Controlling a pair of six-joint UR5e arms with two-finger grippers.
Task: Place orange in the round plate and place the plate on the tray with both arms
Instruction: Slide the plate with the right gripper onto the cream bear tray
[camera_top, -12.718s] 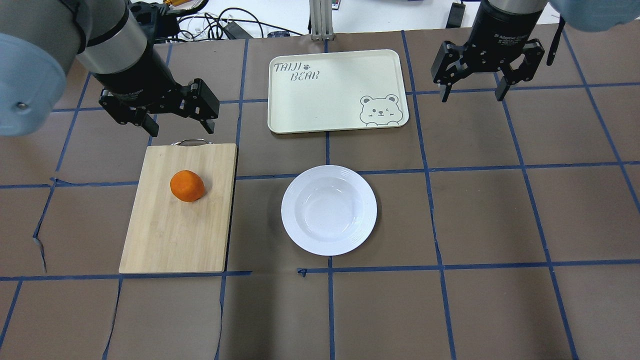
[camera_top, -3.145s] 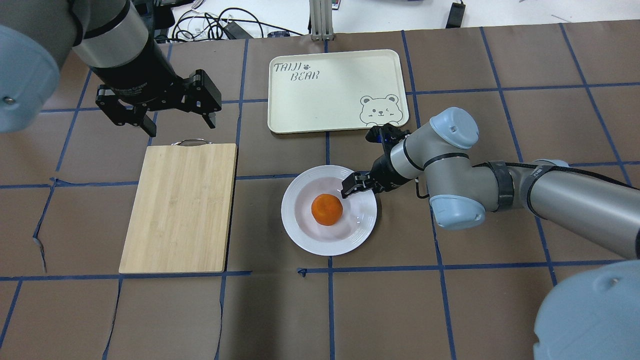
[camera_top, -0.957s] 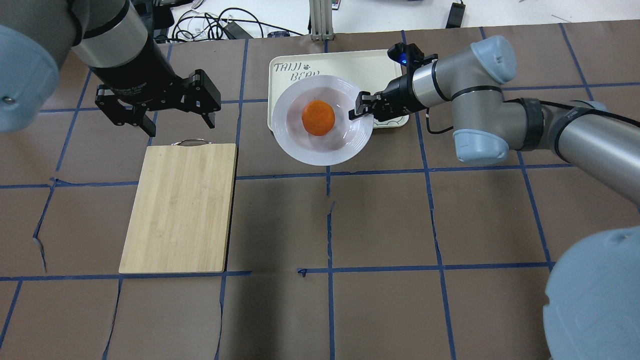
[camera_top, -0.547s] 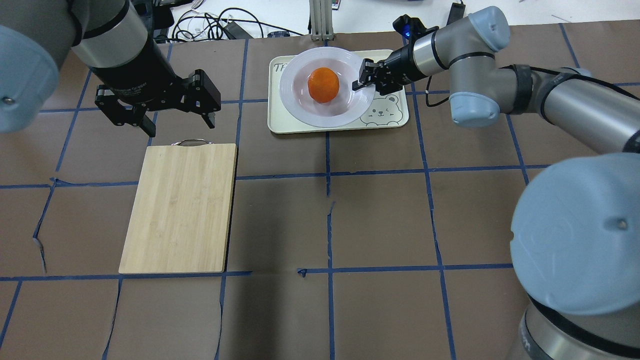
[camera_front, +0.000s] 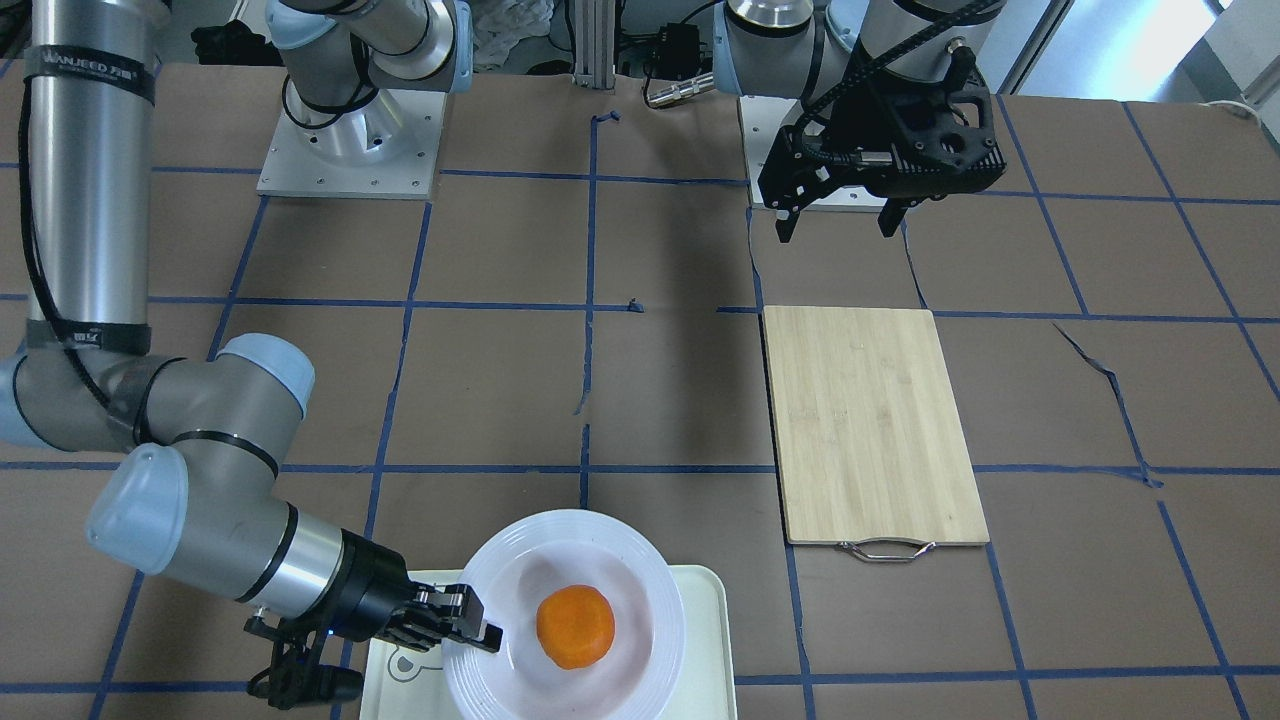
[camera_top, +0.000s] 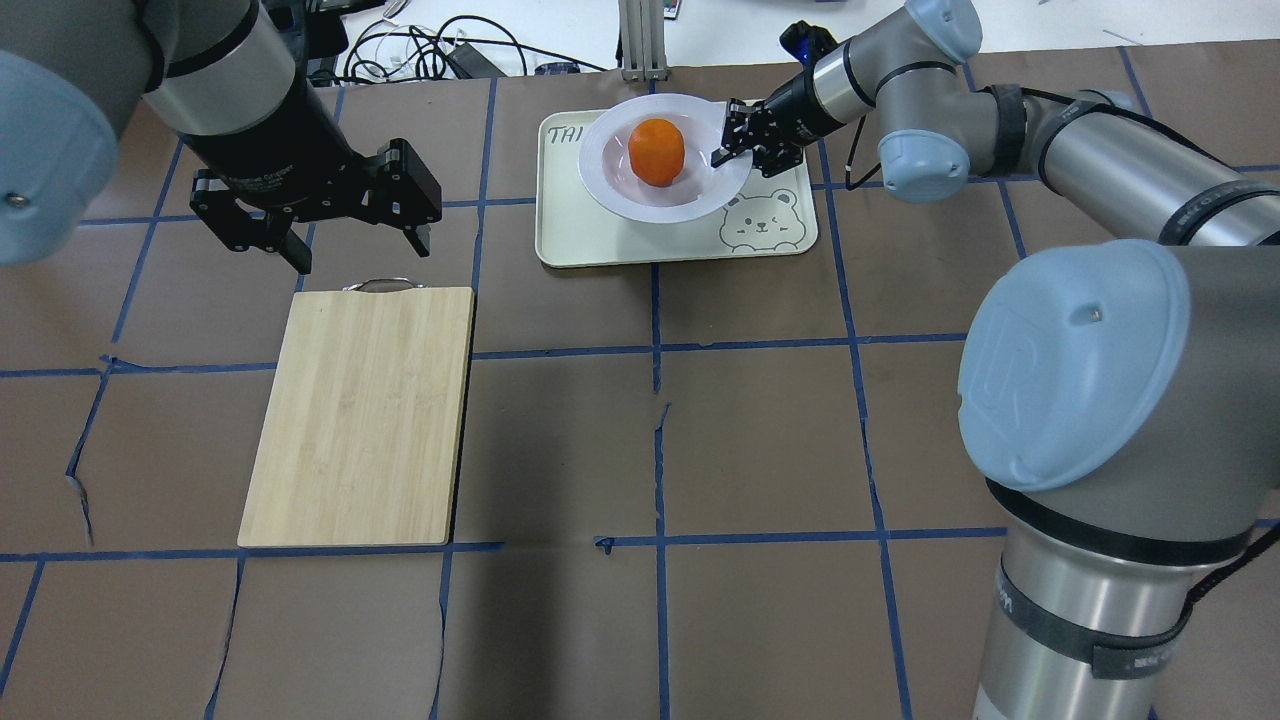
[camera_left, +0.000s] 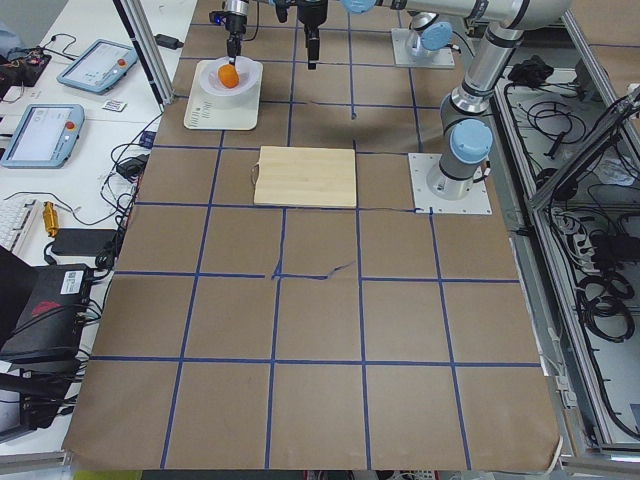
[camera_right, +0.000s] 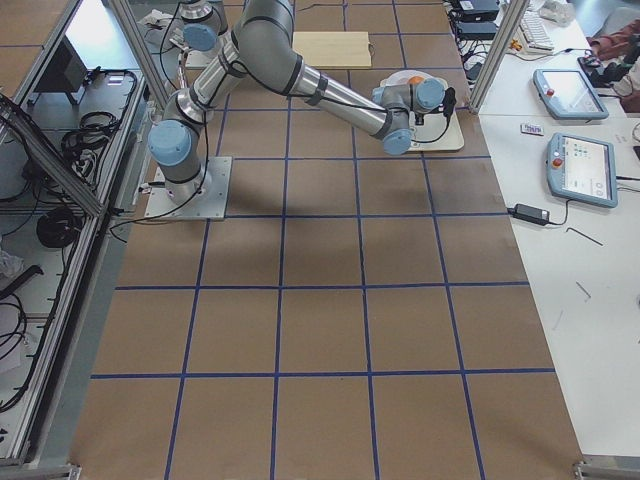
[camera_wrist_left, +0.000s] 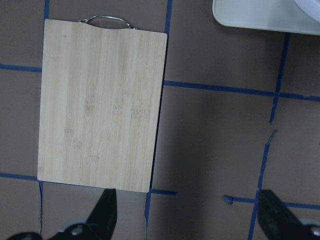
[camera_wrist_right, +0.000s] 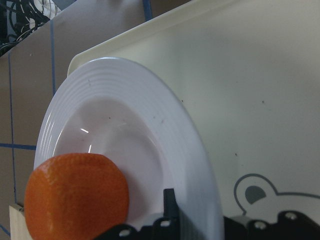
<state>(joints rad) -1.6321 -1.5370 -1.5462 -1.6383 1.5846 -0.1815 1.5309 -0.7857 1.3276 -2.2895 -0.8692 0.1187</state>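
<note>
The orange (camera_top: 657, 152) lies in the well of the white round plate (camera_top: 640, 205). My right gripper (camera_top: 728, 150) is shut on the plate's right rim and holds it over the far half of the cream tray (camera_top: 600, 240). Whether the plate touches the tray I cannot tell. In the right wrist view the orange (camera_wrist_right: 75, 195) fills the lower left, and the plate's rim (camera_wrist_right: 165, 115) runs down to my fingers (camera_wrist_right: 170, 200) above the tray (camera_wrist_right: 260, 100). My left gripper (camera_top: 361, 256) hangs open and empty high above the table, roughly over the cutting board.
A bamboo cutting board (camera_top: 360, 415) with a metal handle lies bare on the left half of the brown table; it also fills much of the left half of the left wrist view (camera_wrist_left: 102, 105). Cables and tablets sit beyond the table's far edge.
My right gripper has carried the plate with the orange from the table's middle out over the tray, and farther away in the last half second. The left arm has stayed still.
</note>
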